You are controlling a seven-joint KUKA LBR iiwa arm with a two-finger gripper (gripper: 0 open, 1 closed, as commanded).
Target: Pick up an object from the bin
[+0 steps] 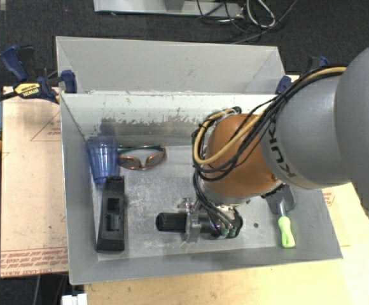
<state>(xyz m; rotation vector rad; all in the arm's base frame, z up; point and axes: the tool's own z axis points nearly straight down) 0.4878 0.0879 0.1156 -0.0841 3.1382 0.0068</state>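
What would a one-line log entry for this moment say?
gripper: low in bin, front middle | nearest: black cylinder, right beside it | grasp: unclear | lifted: nothing seen

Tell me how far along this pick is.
Reach looks done: the gripper sits low in the bin, front middle, right beside a black cylinder. Whether it grips that cylinder cannot be told. Lifting is left: the cylinder, blue cup and green-handled tool all lie on the floor.

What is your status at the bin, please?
Gripper low over bin front middle. Black cylinder right beside it, hold not confirmed. Green-handled tool and stapler lie apart.
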